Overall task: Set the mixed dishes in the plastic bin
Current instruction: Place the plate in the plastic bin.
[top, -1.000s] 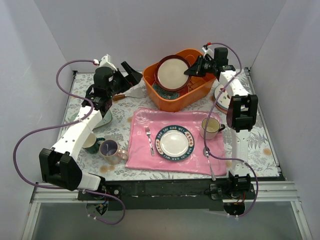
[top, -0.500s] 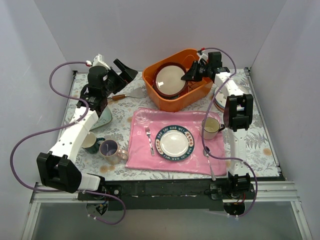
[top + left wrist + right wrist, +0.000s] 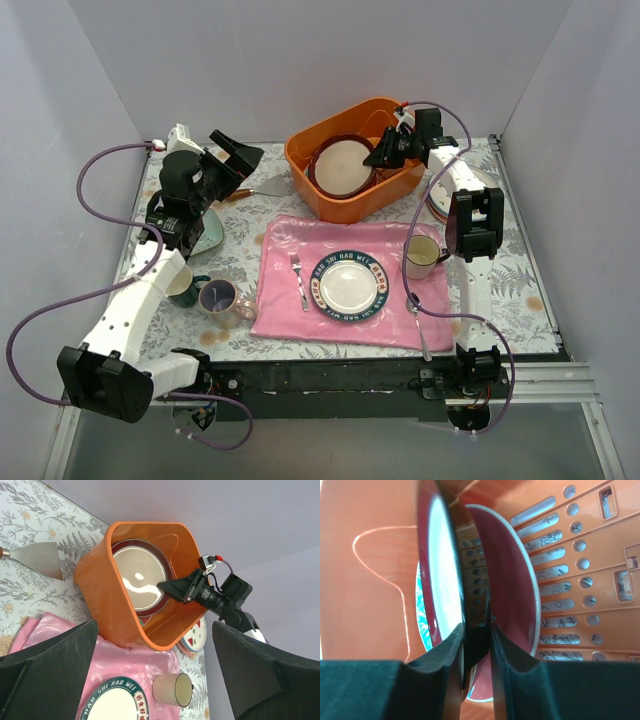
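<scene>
Round dark-red-rimmed glossy plate (image 3: pixel 343 165), being let go at rim by opening right gripper (image 3: pixel 378 155) inside orange plastic bin (image 3: pixel 340 207): probably stiff, slippery, breakable. Empty, wide open: left gripper (image 3: pixel 240 152).

A pink cloth (image 3: pixel 285 300) lies at the middle of the floral table cover (image 3: pixel 520 270), towards the front edge. On it sit a white plate with a dark lettered rim (image 3: pixel 347 285) and, just left of the plate, a fork (image 3: pixel 298 280). A cream mug (image 3: pixel 421 257) stands at the cloth's right edge, with a slim metal utensil (image 3: pixel 418 325) in front of it. A metal spatula (image 3: pixel 265 186) lies near the back edge, left of centre.
</scene>
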`<state>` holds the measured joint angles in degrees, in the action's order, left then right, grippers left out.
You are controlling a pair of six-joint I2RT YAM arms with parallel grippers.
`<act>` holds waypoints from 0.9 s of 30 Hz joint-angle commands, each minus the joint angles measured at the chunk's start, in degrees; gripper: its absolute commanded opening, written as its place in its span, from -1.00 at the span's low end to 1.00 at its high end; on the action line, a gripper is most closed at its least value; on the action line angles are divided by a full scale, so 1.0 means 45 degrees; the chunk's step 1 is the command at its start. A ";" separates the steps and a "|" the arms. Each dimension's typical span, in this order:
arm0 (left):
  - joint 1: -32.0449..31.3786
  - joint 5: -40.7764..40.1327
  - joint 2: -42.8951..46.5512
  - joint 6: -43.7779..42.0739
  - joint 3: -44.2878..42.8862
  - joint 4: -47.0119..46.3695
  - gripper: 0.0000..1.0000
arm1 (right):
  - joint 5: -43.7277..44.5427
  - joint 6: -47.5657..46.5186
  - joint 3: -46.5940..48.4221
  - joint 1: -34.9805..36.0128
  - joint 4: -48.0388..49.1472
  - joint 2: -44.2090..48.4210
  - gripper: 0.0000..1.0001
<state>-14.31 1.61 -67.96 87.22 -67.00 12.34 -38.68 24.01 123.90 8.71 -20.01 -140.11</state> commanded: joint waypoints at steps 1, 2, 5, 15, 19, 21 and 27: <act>0.0074 -0.0650 0.0883 0.0422 0.0358 0.0246 0.96 | -0.0039 -0.0335 0.0943 0.0076 0.0366 0.0082 -0.32; 0.0093 -0.0689 0.1000 0.0500 0.0455 0.0304 0.96 | 0.0136 -0.0490 0.0963 0.0076 0.0287 0.0062 -0.26; 0.0074 -0.0767 0.1294 0.0618 0.0553 0.0460 0.96 | 0.0487 -0.0958 0.1061 0.0076 -0.0064 0.0023 -0.14; 0.0093 -0.0885 0.1393 0.0208 0.0222 0.1047 0.96 | 0.1894 -0.3379 0.1178 0.0213 -0.1295 0.0160 0.13; 0.0074 -0.0729 0.1275 -0.0221 -0.0012 0.1417 0.96 | 0.2265 -0.3948 0.1178 0.0252 -0.1452 0.0218 0.15; 0.0074 -0.0670 0.1178 -0.0475 -0.0130 0.1516 0.96 | 0.2383 -0.4260 0.1217 0.0291 -0.1491 0.0277 0.17; 0.0074 -0.0435 0.1060 -0.1371 -0.0364 0.2082 0.96 | 0.2696 -0.6271 0.1238 0.0428 -0.1549 0.0745 0.34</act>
<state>-14.31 -0.99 -63.51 85.38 -66.15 19.35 -27.66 3.38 126.69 10.00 -27.18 -140.31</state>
